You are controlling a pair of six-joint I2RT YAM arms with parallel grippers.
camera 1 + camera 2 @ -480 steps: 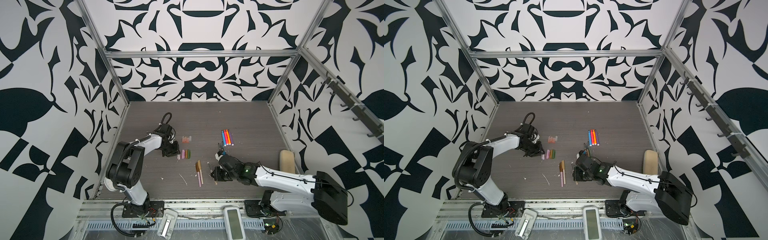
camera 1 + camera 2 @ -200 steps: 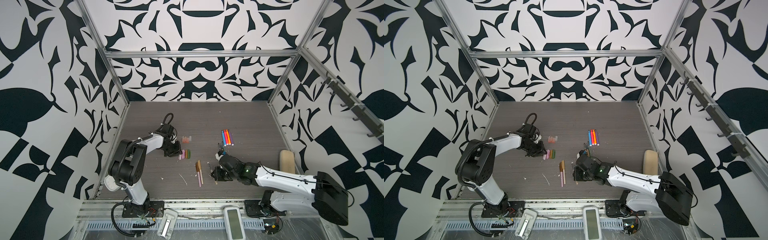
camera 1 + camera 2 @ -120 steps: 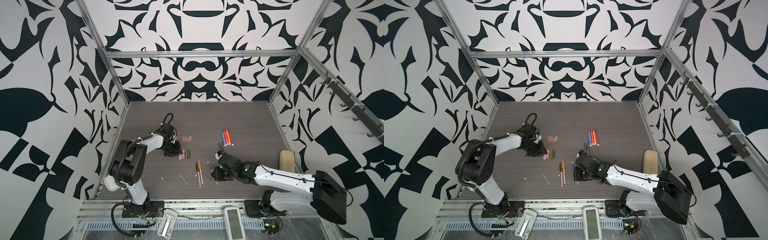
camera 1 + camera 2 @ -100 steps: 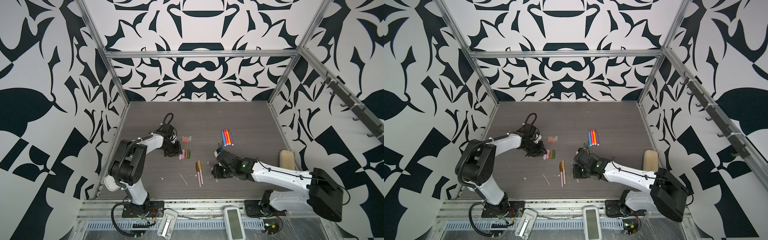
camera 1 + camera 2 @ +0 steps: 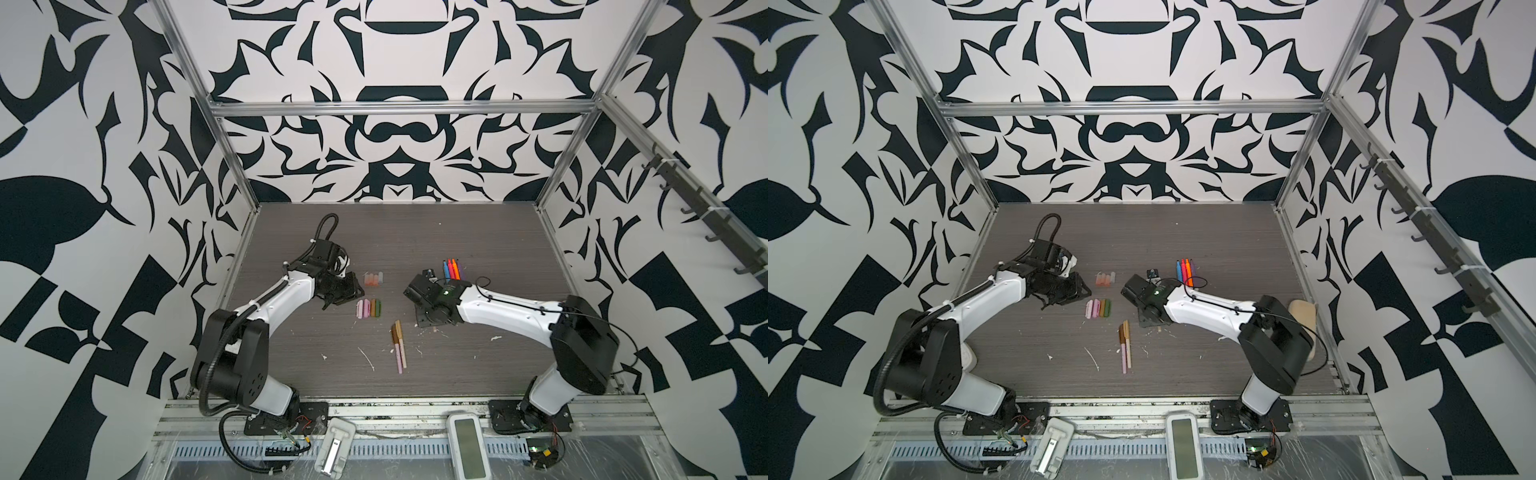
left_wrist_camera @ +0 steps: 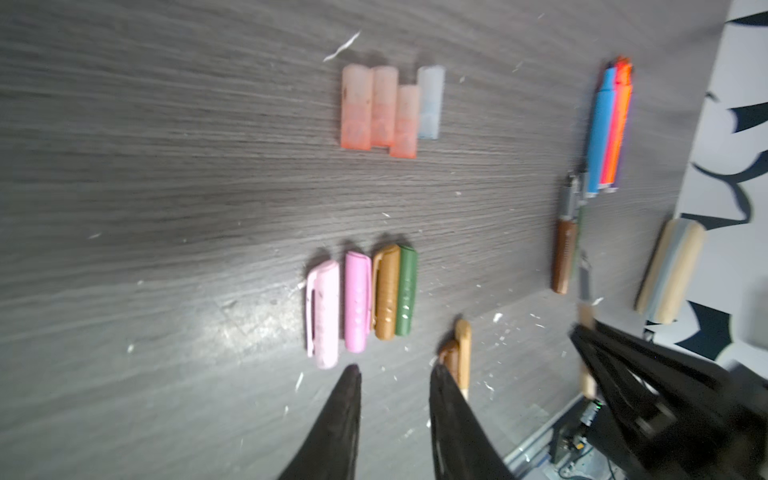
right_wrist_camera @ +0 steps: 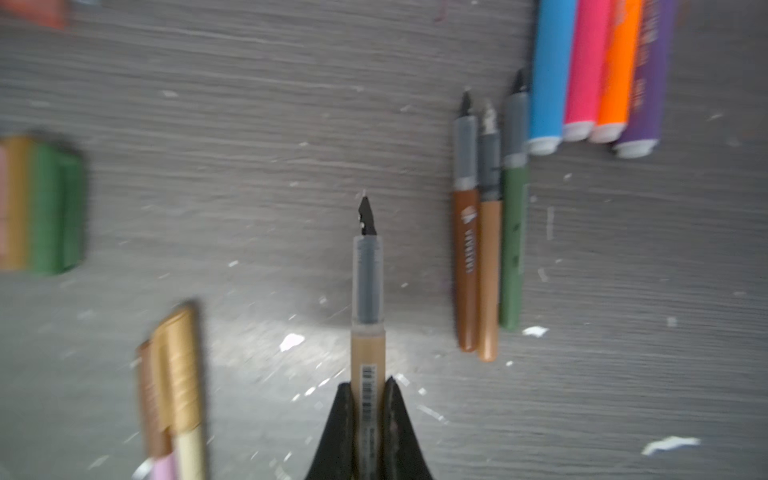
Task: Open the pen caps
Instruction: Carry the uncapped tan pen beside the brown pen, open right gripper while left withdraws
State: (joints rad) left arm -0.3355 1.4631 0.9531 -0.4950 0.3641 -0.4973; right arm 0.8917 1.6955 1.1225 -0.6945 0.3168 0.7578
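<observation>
My right gripper [image 7: 368,388] is shut on a tan pen [image 7: 366,345] whose cap is off, its dark nib bare; in both top views it [image 5: 426,321] hovers low at mid-table. My left gripper [image 6: 394,374] stands open and empty just short of a row of pink, brown and green pen caps [image 6: 361,303] [image 5: 369,308]. Several translucent caps [image 6: 390,108] [image 5: 1104,278] lie behind them. Brown, tan and green uncapped pens [image 7: 488,249] lie beside several bright pens [image 7: 598,70] [image 5: 453,269]. Capped pens [image 5: 398,345] [image 7: 174,374] lie nearer the front.
A beige roll [image 5: 1302,309] [image 6: 669,270] lies by the right wall. White flecks of debris [image 5: 368,358] are scattered over the grey table. Two flat devices [image 5: 465,440] sit on the front rail.
My right arm has carried the tan pen back from the front and a little left. The left gripper's jaws have widened slightly beside the coloured caps.
</observation>
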